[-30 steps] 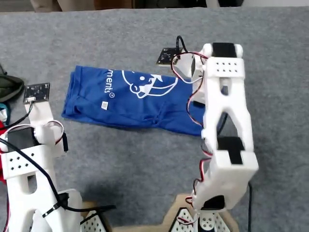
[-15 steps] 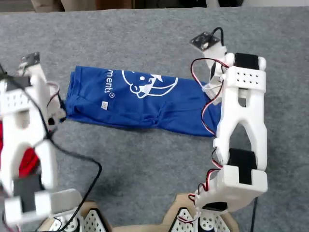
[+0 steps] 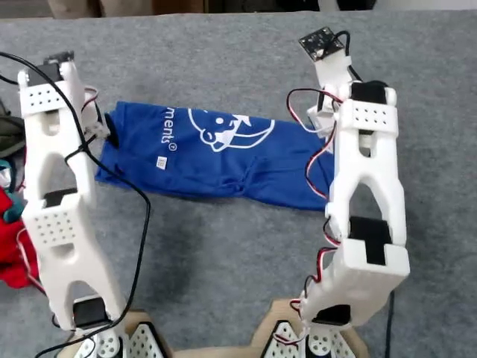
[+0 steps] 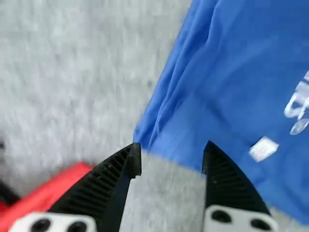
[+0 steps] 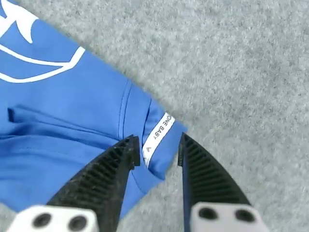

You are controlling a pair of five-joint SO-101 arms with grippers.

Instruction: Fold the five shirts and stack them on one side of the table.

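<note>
While hovering at both ends of the blue shirt [image 3: 209, 156], seemingly set for the crosswise fold.
Lies across the middle of the table [image 3: 223, 253]; with left fingers [image 4: 116, 174] and right fingers [image 5: 111, 169] released, probably needs lowering and pinching each end.

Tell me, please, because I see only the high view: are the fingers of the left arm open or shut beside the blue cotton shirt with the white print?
Observer: Open. In the left wrist view the fingers of the left gripper stand apart over the corner edge of the blue cotton shirt, with no cloth pinched.
Operator: And the other arm, at the far end of the shirt?
Observer: The right gripper is open too. A white label strip, sewn on that corner of the shirt, lies just between its fingers.
</note>
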